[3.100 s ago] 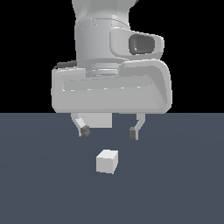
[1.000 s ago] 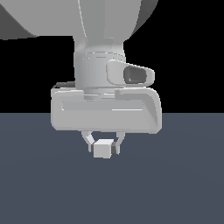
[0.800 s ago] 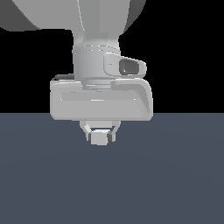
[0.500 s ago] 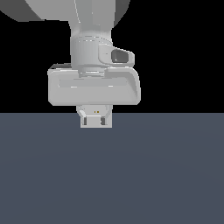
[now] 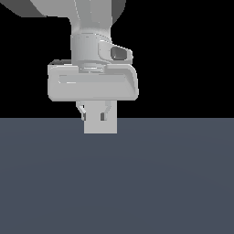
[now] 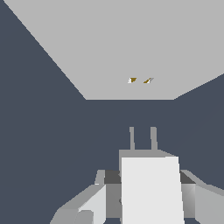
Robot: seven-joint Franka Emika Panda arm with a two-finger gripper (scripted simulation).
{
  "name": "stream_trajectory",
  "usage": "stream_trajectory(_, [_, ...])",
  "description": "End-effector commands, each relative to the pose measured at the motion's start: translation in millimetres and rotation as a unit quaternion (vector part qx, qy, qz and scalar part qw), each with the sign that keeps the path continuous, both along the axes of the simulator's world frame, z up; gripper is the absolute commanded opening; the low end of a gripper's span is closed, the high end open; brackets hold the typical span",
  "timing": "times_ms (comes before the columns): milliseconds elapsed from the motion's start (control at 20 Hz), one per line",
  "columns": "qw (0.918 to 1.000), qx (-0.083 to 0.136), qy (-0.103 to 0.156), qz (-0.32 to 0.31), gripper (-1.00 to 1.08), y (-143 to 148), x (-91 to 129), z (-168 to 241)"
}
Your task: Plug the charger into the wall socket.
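In the wrist view the charger [image 6: 151,190] is an off-white block with two thin prongs [image 6: 142,138] sticking out toward the wall socket. My gripper [image 6: 148,194] is shut on it, with grey fingers [image 6: 94,201] on either side. The wall socket [image 6: 118,43] is a large pale grey panel ahead, with two small yellowish holes [image 6: 140,80] roughly in line with the prongs. A gap of dark floor separates the prongs from the panel. In the exterior view my gripper [image 5: 93,116] hangs just above the floor in front of the pale wall socket [image 5: 110,127]. There the charger blends into the panel.
A flat dark blue-grey floor [image 5: 173,183] spreads around the gripper and the panel. The broad grey hand body [image 5: 93,84] hides most of what lies behind it in the exterior view.
The gripper, open above the charger on the floor at first, now holds it. Over the last second it carried the charger farther from the exterior camera, up to the socket panel.
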State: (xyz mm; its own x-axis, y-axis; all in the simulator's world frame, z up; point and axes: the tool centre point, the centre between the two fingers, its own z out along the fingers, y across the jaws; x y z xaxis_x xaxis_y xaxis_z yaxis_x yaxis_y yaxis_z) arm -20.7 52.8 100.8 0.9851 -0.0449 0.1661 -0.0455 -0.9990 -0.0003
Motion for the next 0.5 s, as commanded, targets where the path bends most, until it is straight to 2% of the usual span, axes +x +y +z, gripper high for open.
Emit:
stream_trajectory(0, [1.0000, 0.000, 0.000, 0.000, -1.00, 0.1, 0.1, -0.6])
stream_trajectory(450, [1.0000, 0.000, 0.001, 0.000, -1.00, -0.4, 2.8, -0.7])
